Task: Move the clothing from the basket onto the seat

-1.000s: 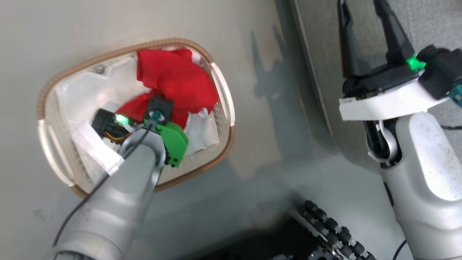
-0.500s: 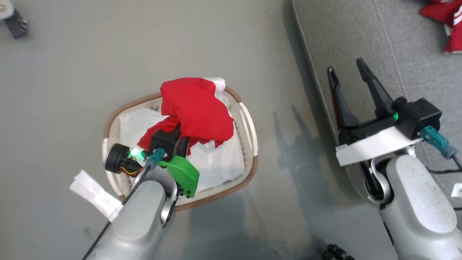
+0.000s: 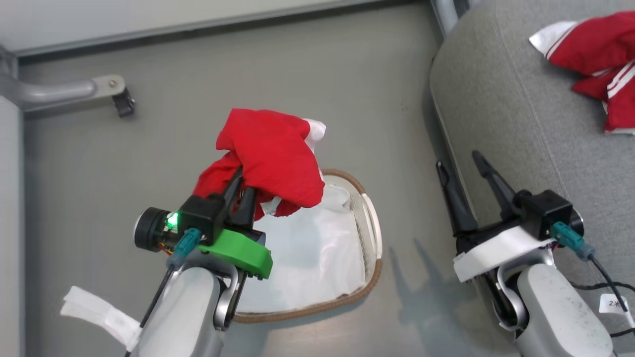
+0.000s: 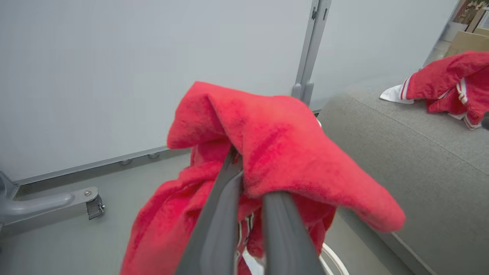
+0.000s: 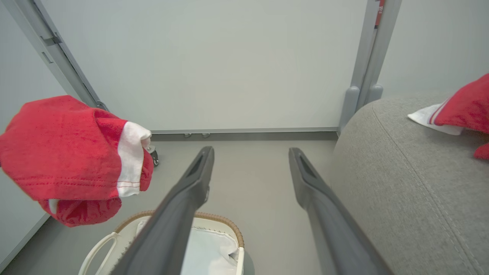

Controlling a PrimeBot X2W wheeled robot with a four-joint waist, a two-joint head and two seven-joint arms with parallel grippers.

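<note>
Heads up, your left tool (image 3: 241, 192) is pinched narrow on a red garment (image 3: 270, 153); the cloth is bunched over and around the two fingers, so their tips are buried in it. Most of the fabric flops past the tips, with a white trim edge poking out on the far side; a smaller fold hangs down beside the fingers.

The garment hangs in the air above the far end of the basket (image 3: 371, 233); in the right wrist view it's clear of the rim, not touching. The basket sits on the floor (image 3: 149, 148) with a white liner sheet (image 3: 307, 253) lying in it.

The seat (image 3: 506, 129) is off to your right, well apart from the held garment; a second red garment (image 3: 590, 54) with white stripes lies on it, toward the far side.

Your right tool (image 3: 459, 159) is spread wide with nothing between its fingers; it hovers just beside the seat's near edge, between the basket and the seat.
</note>
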